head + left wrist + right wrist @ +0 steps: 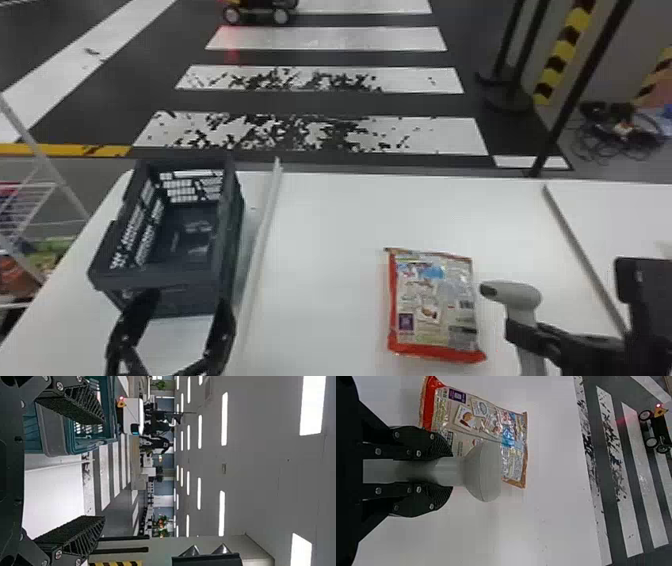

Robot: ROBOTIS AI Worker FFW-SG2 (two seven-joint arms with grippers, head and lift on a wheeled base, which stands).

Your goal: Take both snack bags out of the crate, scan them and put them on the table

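From here I see the snack bag point(435, 300) in whitish print, with red edging and blue and purple patches. Right of the bag, my scanner point(520, 296) is light grey; left of it, the crate point(155, 281) is dark blue-grey, patterned with grids. Beyond the bag, black floor point(120, 95) carries white stripes point(450, 137) flecked black.

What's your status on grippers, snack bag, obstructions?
Left gripper open near crate. Right gripper holding barcode scanner. Snack bag on table. Nothing seen between scanner and bag.
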